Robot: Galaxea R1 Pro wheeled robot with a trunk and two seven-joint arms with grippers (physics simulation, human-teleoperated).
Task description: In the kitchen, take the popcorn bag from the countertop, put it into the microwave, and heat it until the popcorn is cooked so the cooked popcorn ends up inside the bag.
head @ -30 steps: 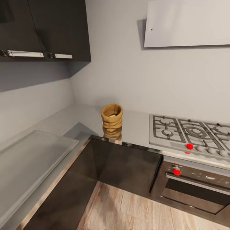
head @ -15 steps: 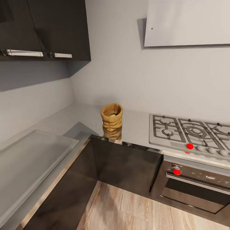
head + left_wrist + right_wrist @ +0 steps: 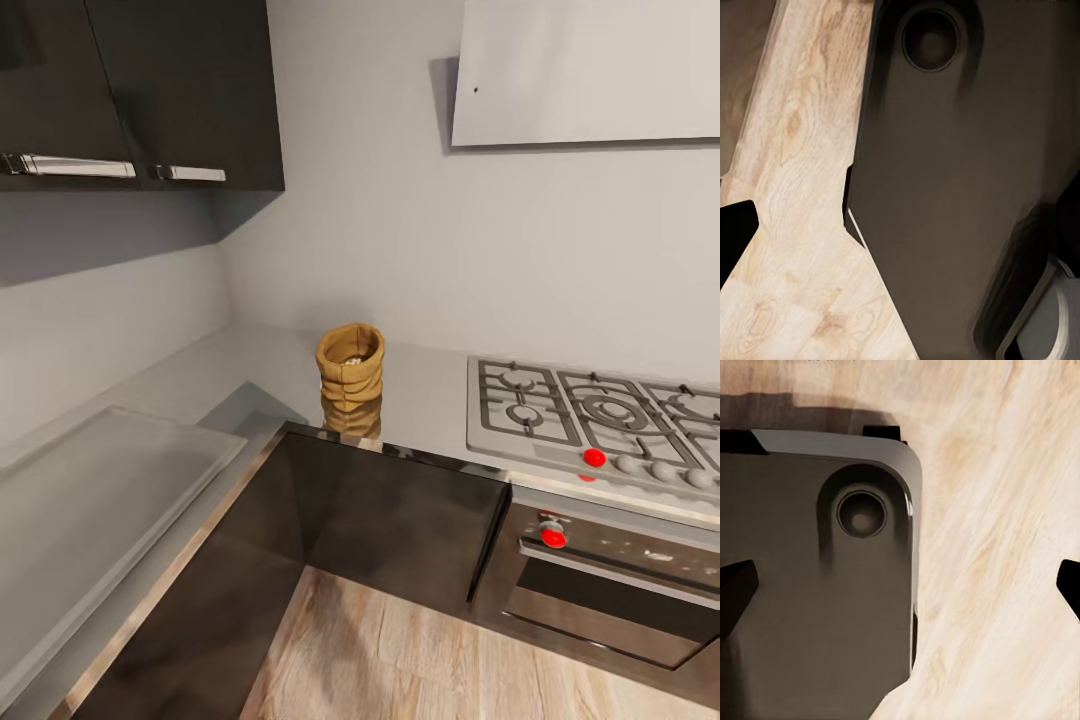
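The popcorn bag (image 3: pixel 351 372), a mustard-yellow sack with a rolled-down rim, stands upright on the grey countertop (image 3: pixel 425 400) near its inner corner, just left of the hob. Whitish popcorn (image 3: pixel 352 360) shows inside its mouth. The microwave is out of view. In the left wrist view my left gripper (image 3: pixel 900 232) hangs over the robot's dark base and the wood floor, fingers wide apart and empty. My right gripper (image 3: pixel 900 589) is also open and empty, with dark fingertips (image 3: pixel 735 585) at the picture's edges above the base and floor.
A steel gas hob (image 3: pixel 590 410) with one red knob and the rest grey sits right of the bag, above a built-in oven (image 3: pixel 610 580). Dark wall cabinets (image 3: pixel 180 90) hang at upper left, and a pale hood (image 3: pixel 590 75) at upper right. A flat pale slab (image 3: pixel 90 490) lies on the left counter run. Wood floor (image 3: pixel 400 660) fills the corner.
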